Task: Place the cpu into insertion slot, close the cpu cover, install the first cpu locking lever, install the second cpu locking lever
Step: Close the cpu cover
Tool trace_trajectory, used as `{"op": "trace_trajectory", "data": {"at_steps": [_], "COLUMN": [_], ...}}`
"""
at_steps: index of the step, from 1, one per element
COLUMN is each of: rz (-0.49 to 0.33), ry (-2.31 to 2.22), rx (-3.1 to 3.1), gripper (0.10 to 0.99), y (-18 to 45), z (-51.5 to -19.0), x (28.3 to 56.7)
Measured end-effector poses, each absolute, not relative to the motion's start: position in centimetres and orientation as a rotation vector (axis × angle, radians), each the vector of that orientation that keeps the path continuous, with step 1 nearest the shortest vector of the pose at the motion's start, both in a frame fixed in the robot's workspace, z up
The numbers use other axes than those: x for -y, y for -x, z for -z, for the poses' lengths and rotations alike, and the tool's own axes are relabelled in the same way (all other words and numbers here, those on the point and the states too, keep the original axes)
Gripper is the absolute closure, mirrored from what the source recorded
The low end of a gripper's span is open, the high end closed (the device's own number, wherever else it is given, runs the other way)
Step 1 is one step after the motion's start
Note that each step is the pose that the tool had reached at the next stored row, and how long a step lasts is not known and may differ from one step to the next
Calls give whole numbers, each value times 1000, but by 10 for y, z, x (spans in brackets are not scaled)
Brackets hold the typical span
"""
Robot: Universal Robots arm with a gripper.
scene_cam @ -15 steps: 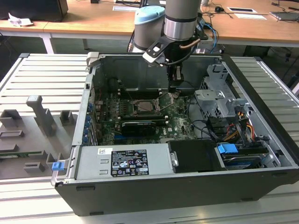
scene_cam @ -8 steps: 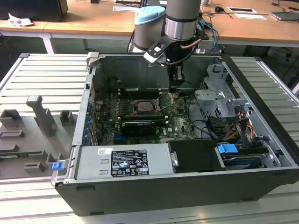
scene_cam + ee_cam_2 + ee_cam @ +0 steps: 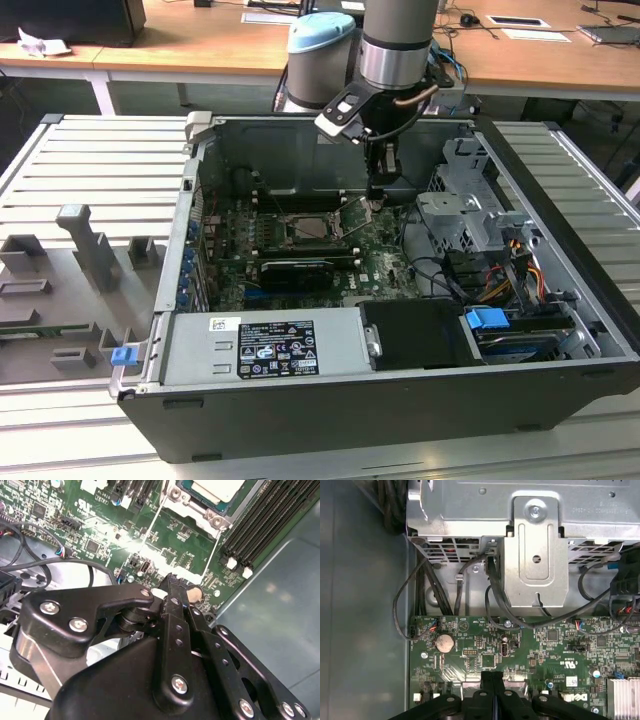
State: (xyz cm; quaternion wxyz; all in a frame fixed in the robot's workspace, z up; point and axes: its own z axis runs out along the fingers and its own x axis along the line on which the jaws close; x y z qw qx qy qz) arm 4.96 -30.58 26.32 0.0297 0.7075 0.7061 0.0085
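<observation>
My gripper [image 3: 377, 203] hangs low inside the open computer case, just to the exterior view's right of the insertion slot [image 3: 315, 228]. In both wrist views its black fingers [image 3: 487, 682] are pressed together with nothing visible between them. In the second wrist view the fingertips [image 3: 172, 582] hover over the green motherboard [image 3: 170, 535], a short way from the socket. The cpu [image 3: 217, 487] lies in the socket, pale silver, with the cpu cover [image 3: 197, 502] lifted open beside it. The cover's two thin side bars [image 3: 151, 527] run out from the socket toward the gripper.
A silver drive cage [image 3: 535, 555] with black cables stands close by the gripper. A coin battery [image 3: 444, 642] sits on the board near the fingertips. Long black memory slots [image 3: 265, 525] flank the socket. The power supply [image 3: 265, 345] fills the case's front; case walls enclose everything.
</observation>
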Motion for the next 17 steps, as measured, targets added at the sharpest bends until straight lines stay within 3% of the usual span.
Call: {"op": "trace_trajectory", "data": {"at_steps": [17], "rz": [-25], "ry": [-2181], "rx": [-2177], "gripper": [980], "y": [-58], "z": [-261], "x": [306]}}
